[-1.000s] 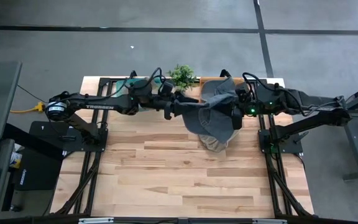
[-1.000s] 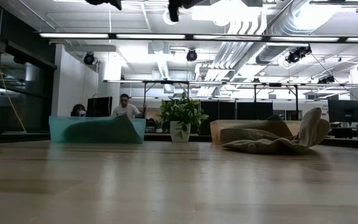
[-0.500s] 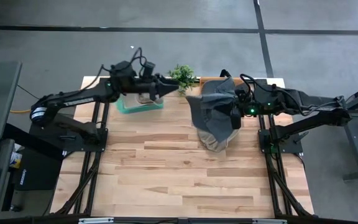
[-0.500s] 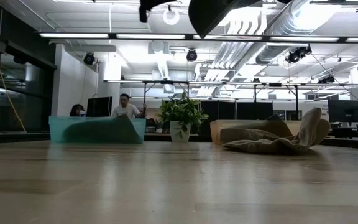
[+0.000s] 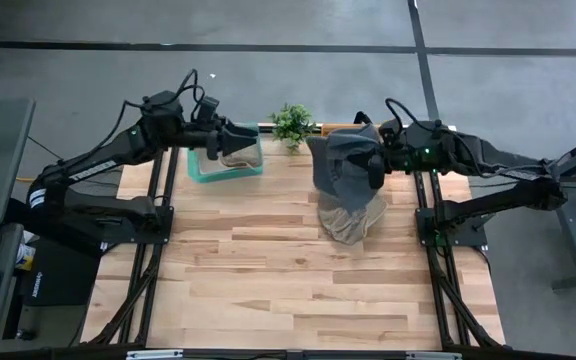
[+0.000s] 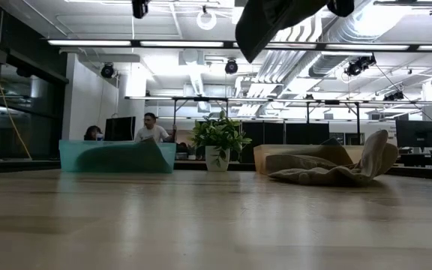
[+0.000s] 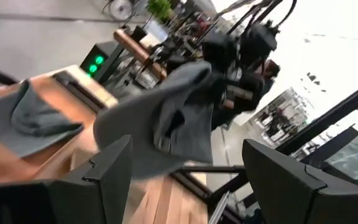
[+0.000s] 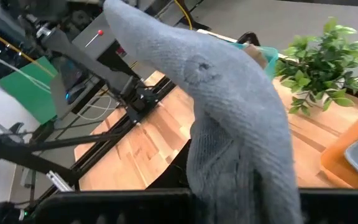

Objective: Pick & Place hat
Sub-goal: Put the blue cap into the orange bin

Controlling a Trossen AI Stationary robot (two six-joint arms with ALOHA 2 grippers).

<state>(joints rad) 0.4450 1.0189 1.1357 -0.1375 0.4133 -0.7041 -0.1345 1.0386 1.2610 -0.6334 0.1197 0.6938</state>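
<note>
Grey hat (image 5: 343, 165) is hanging limp high above the table's back right, pinched by the right gripper (image 5: 375, 168). Left gripper (image 5: 251, 143), fingers spread and empty, is hovering over the green bin (image 5: 226, 172). Risk: floppy cloth slipping out, or draping over the bin rim. Wooden table (image 5: 268, 270) is carrying a potted plant (image 5: 292, 122), tan cloth (image 6: 336, 169); people sitting behind.

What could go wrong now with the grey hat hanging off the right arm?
The grey hat dangles loosely from the right end effector, so it may slip free. It hangs above the beige cloth pile and could snag it on descent. The potted plant stands close by; a swing could tip it.
</note>
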